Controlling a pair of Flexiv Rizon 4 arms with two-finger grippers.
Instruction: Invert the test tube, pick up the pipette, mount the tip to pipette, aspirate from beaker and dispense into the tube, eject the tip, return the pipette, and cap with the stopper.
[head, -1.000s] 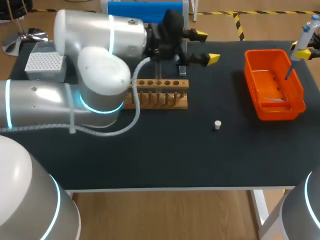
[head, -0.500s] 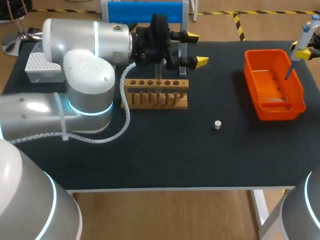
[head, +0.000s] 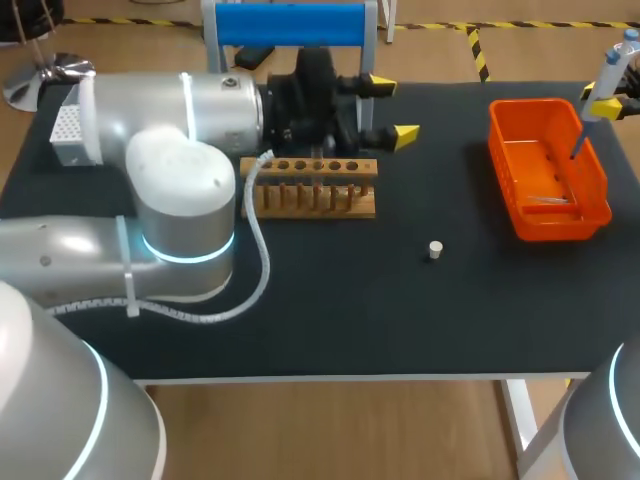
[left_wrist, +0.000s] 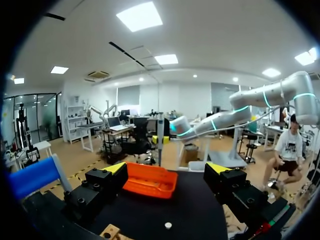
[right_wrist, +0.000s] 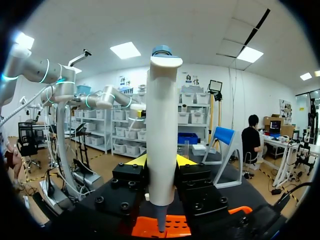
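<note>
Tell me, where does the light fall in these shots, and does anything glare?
Head view: the left arm shows soft white highlights on its silver shell, the black table gives no glare, and the stopper casts hardly any shadow. Right wrist view: the pipette is evenly lit, without glare. Left wrist view: the left gripper looks dark against the bright room.
</note>
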